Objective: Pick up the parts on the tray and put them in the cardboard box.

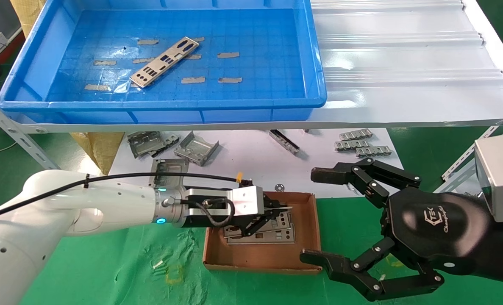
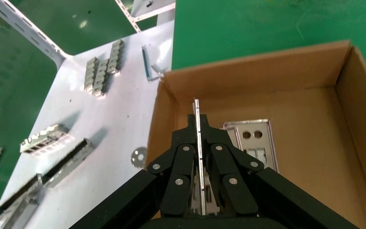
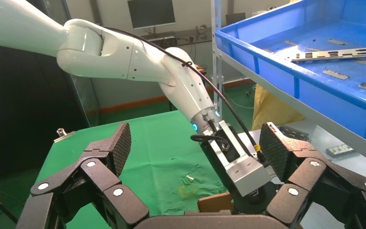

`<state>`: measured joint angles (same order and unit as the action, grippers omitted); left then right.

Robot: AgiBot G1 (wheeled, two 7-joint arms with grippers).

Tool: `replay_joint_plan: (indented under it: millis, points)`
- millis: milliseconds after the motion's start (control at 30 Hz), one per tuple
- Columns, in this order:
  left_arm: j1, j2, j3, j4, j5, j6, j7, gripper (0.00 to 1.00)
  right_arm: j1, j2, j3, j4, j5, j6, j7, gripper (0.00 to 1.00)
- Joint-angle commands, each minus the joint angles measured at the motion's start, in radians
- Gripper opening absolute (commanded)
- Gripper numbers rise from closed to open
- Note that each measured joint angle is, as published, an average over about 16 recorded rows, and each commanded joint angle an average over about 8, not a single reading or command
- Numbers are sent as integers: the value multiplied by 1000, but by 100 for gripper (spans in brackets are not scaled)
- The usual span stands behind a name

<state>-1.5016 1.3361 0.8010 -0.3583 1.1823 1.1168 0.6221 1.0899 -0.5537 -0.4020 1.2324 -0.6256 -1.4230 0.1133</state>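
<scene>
Head view: left pincer (image 1: 282, 210) grips 1 plate (image 2: 198, 143) edgewise over cardboard box (image 1: 310, 237) (right pincer (image 1: 319, 216) gapes).

A: The tray (image 1: 315, 63)?
B: Bright blue, grid-patterned floor, tan tape scraps (image 1: 193, 80).
A: Beside it?
B: A white ribbed sheet (image 1: 404, 51). Below the tray, a brown cardboard box (image 1: 264, 258) on green cloth (image 1: 120, 262).

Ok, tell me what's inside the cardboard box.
The cardboard box holds stacked parts, count unclear. The left gripper, inside too, pinches another part on edge, hiding what lies beneath.
</scene>
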Motion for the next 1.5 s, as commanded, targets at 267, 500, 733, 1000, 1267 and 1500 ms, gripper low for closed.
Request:
replay_joint_plan:
  millis: [267, 500, 733, 1000, 1267, 1500]
  points:
    - [11, 6, -1, 29, -24, -8, 51, 100, 0, 0, 0, 0, 0, 0, 0, 100]
    - [9, 8, 2, 56, -48, 17, 42, 100, 0, 0, 0, 0, 0, 0, 0, 100]
    - [-13, 6, 14, 97, -64, 76, -15, 100, 0, 0, 0, 0, 0, 0, 0, 100]
    - [-50, -2, 8, 150, -106, 191, -130, 100, 0, 0, 0, 0, 0, 0, 0, 100]
    - [-76, -27, -12, 216, -156, 317, -228, 100, 0, 0, 0, 0, 0, 0, 0, 100]
    - [-81, -32, -11, 229, -159, 337, -232, 100, 0, 0, 0, 0, 0, 0, 0, 100]
